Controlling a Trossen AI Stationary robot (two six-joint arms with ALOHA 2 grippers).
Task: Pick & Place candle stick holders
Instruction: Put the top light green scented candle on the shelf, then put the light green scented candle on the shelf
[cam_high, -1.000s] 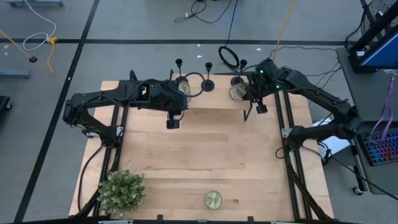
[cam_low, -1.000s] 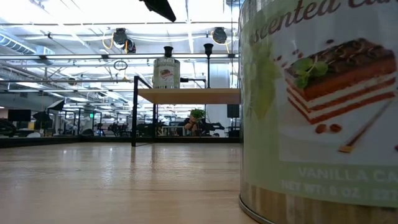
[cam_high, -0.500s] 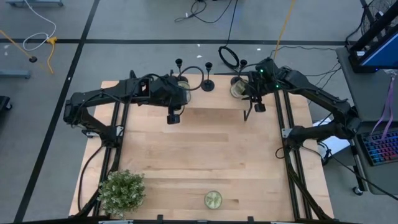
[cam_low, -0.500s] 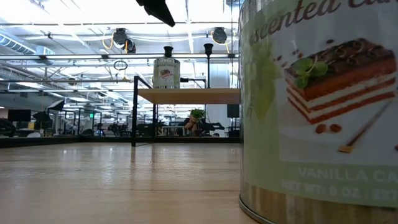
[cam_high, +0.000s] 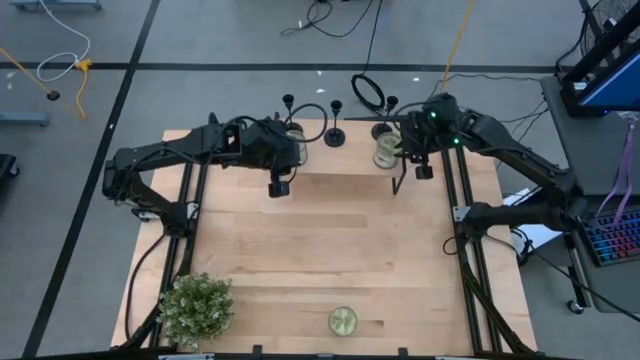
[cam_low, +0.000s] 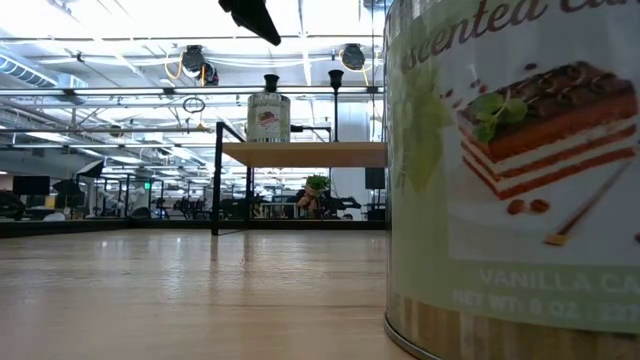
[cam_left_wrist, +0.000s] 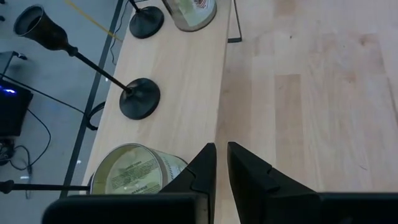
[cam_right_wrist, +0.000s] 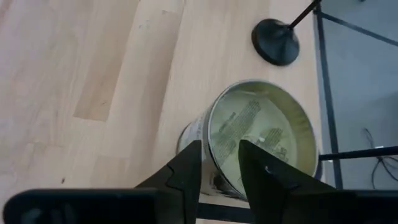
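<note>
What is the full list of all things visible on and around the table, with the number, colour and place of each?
candle stick holders: three, black, in a row on the shelf
candle tins: three, pale green; two on the shelf, one near the table's front edge
shelf: one, light wood, along the table's far edge
plant: one, green, front left corner
table: one, light wood
keyboard: one, multicoloured, right of the table
cables: several, on the grey floor
left gripper: black, beside the left tin
right gripper: black, open, over the right tin
</note>
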